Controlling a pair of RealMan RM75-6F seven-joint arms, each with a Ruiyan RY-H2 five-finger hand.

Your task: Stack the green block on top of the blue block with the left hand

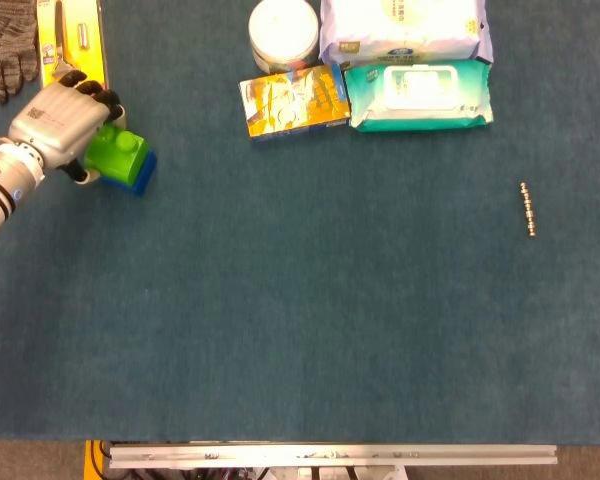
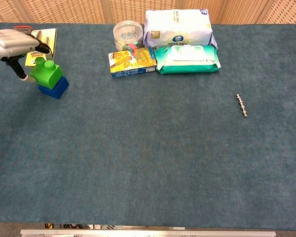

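The green block (image 1: 114, 154) (image 2: 48, 73) sits on top of the blue block (image 1: 140, 174) (image 2: 55, 89) at the far left of the table. My left hand (image 1: 58, 115) (image 2: 12, 43) holds the green block from its left and top side, pale fingertips gripping its sides. The blue block shows only as a strip under the green one. My right hand is in neither view.
At the back stand a round clear tub (image 1: 283, 32), an orange box (image 1: 294, 100), a white tissue pack (image 1: 400, 28) and a teal wipes pack (image 1: 420, 95). A yellow card (image 1: 70, 38) and a grey glove (image 1: 8, 40) lie behind my left hand. A small metal rod (image 1: 527, 208) lies right.
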